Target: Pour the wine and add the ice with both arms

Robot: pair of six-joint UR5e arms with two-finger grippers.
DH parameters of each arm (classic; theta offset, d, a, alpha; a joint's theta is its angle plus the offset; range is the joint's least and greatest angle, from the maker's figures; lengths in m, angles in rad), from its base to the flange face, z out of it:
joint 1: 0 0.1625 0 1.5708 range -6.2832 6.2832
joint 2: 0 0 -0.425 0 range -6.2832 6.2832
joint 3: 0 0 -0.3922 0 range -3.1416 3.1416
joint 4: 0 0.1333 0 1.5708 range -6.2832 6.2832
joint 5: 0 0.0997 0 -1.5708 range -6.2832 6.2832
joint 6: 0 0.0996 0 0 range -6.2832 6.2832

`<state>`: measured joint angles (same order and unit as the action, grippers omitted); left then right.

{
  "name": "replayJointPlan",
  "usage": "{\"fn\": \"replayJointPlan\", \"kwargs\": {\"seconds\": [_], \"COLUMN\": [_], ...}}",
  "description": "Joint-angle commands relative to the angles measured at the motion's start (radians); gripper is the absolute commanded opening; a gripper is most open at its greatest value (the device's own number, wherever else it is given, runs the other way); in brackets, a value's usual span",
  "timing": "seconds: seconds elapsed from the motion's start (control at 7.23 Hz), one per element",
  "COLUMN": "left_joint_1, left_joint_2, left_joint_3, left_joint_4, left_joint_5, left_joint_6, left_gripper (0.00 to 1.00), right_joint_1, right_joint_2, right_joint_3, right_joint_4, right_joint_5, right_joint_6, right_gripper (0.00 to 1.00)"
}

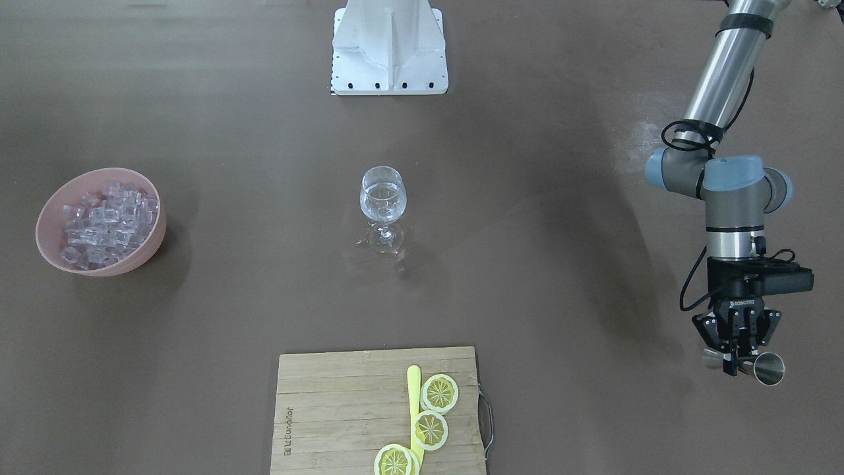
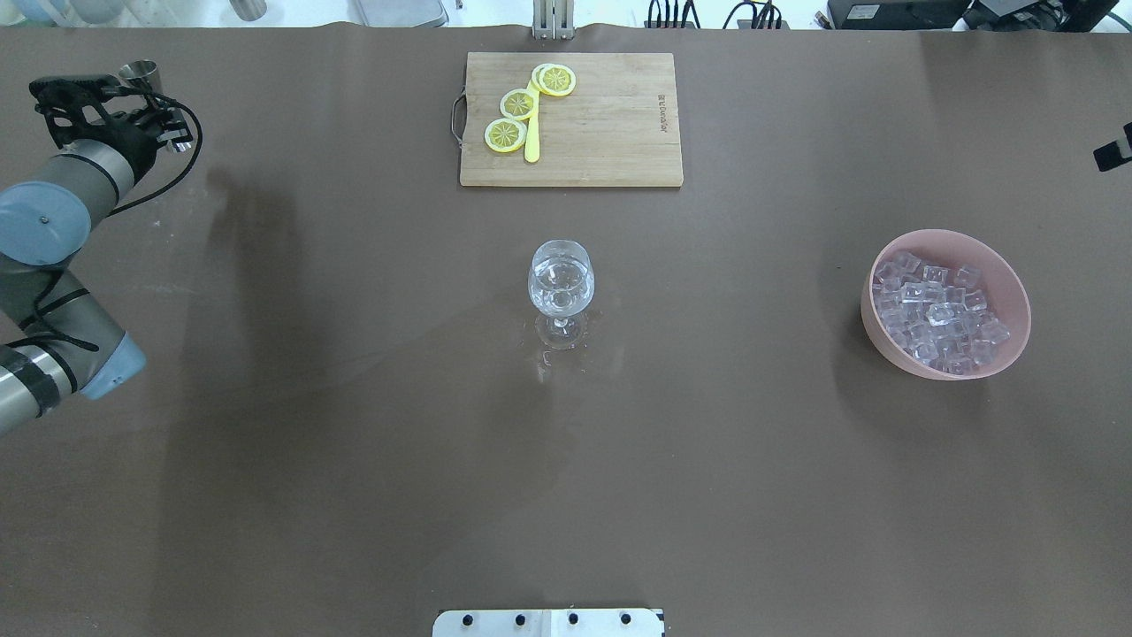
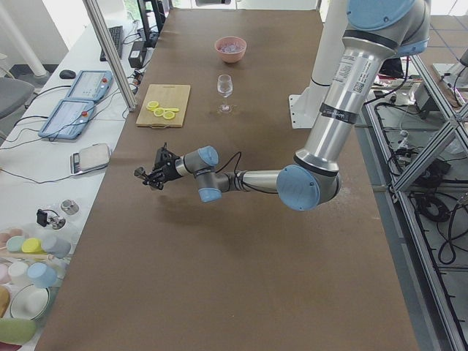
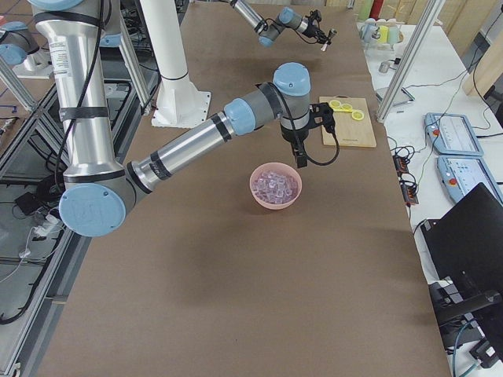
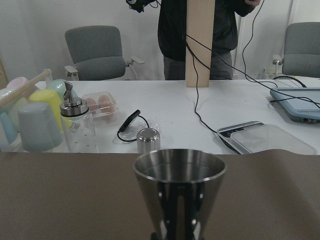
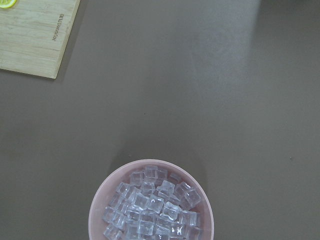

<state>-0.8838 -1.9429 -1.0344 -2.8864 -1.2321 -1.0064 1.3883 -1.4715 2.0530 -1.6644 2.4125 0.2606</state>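
The left jaws clamp an upright steel jigger (image 1: pixel 770 368), well apart from the wine glass (image 1: pixel 382 201). The ice (image 6: pixel 150 210) lies beneath the right jaws; those are open.

Bright, even light from above lays soft, faint shadows on the brown table (image 2: pixel 354 495), darkest beside the pink bowl (image 1: pixel 47 218), with a pale sheen near the left arm (image 1: pixel 722 79), glints on the steel jigger (image 5: pixel 179 185) and sharp focus throughout.

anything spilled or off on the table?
Wet-looking, glinting patches ring the foot of the wine glass at the centre of the table: likely spilled liquid, possibly glare. The ice sits wholly inside its pink bowl. Nothing else stands out.
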Motion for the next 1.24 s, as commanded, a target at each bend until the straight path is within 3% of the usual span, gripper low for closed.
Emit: {"fn": "replayJointPlan", "kwargs": {"seconds": [0.0, 0.14, 0.28, 0.83, 1.11], "left_joint_1": [-0.007, -0.007, -0.007, -0.007, -0.007], "left_joint_2": [0.002, 0.002, 0.002, -0.002, -0.002], "left_joint_3": [0.013, 0.014, 0.014, 0.014, 0.014], "left_joint_4": [-0.001, 0.001, 0.001, 0.001, -0.001], "left_joint_5": [-0.039, -0.04, -0.043, -0.044, -0.043], "left_joint_6": [-0.001, 0.003, 0.005, 0.005, 0.0], "left_gripper": [0.0, 0.0, 0.16, 0.46, 0.48], "right_joint_1": [-0.005, -0.005, -0.005, -0.005, -0.005], "right_joint_2": [0.002, 0.002, 0.0, 0.0, -0.001], "right_joint_3": [0.001, -0.001, 0.001, -0.001, -0.001], "right_joint_4": [0.0, 0.0, 0.0, 0.0, 0.0], "right_joint_5": [-0.003, -0.004, -0.003, -0.003, -0.003], "right_joint_6": [0.0, 0.0, 0.0, 0.0, 0.0], "right_gripper": [1.0, 1.0, 1.0, 1.0, 1.0]}}
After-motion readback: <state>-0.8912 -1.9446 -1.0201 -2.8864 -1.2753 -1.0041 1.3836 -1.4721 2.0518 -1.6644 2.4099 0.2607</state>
